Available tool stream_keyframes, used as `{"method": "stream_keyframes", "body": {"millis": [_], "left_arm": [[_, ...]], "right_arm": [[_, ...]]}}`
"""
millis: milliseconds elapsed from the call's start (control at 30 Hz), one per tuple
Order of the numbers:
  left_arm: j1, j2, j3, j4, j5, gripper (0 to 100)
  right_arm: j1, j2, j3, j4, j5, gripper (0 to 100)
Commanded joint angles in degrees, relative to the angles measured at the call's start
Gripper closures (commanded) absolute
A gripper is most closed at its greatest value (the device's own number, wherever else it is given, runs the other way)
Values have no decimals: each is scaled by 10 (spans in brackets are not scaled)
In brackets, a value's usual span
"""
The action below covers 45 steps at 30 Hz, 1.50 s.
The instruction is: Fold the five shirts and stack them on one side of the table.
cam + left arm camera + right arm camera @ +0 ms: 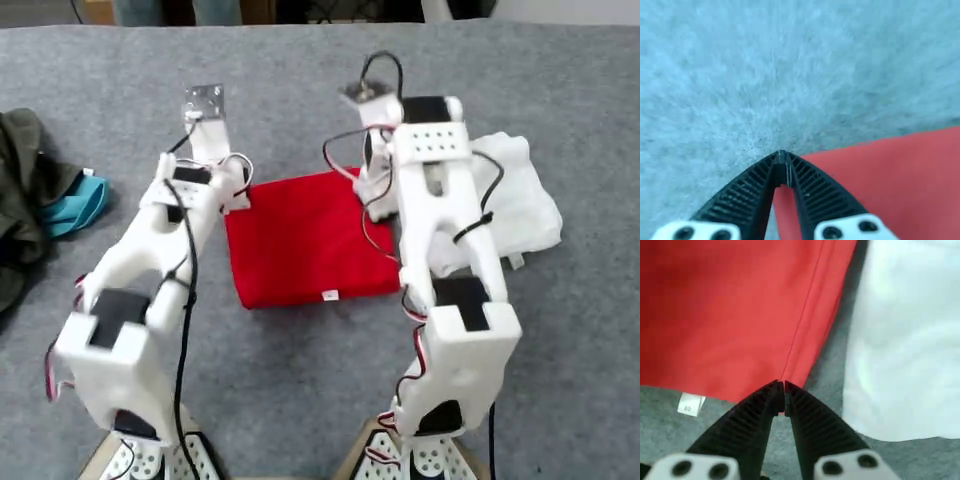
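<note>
Red shirt [305,240] folded, long axis across table [300,90], tag [328,295] on near edge.

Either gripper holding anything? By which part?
The left gripper is shut at a corner of the red shirt, right gripper at its edge. Likely holding nothing; can't confirm.

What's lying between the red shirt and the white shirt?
A narrow strip of bare grey table cover separates the red shirt from the white shirt. The right wrist view shows it.
</note>
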Motion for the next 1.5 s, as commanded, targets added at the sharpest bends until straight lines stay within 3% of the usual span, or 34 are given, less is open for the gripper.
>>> {"method": "stream_keyframes", "body": {"millis": [0, 233, 400, 867, 1133, 1300, 1467], "left_arm": [[-6, 47, -51, -8, 4, 971], [-11, 69, -75, -8, 3, 971], [-11, 69, -74, -7, 3, 971], [-11, 68, -73, 21, 3, 971], [-29, 63, -65, 30, 7, 971], [-29, 62, -65, 31, 7, 971], [-30, 62, -66, 31, 7, 971]], "right_arm": [[-4, -39, 83, -41, 3, 984], [4, -36, 236, -161, 3, 984], [20, -39, 254, -197, 3, 984], [21, -171, 175, -40, 3, 984], [18, -255, 204, 70, -1, 984], [29, -311, 317, 50, -12, 983], [-4, -343, 391, -39, -121, 982]]}}
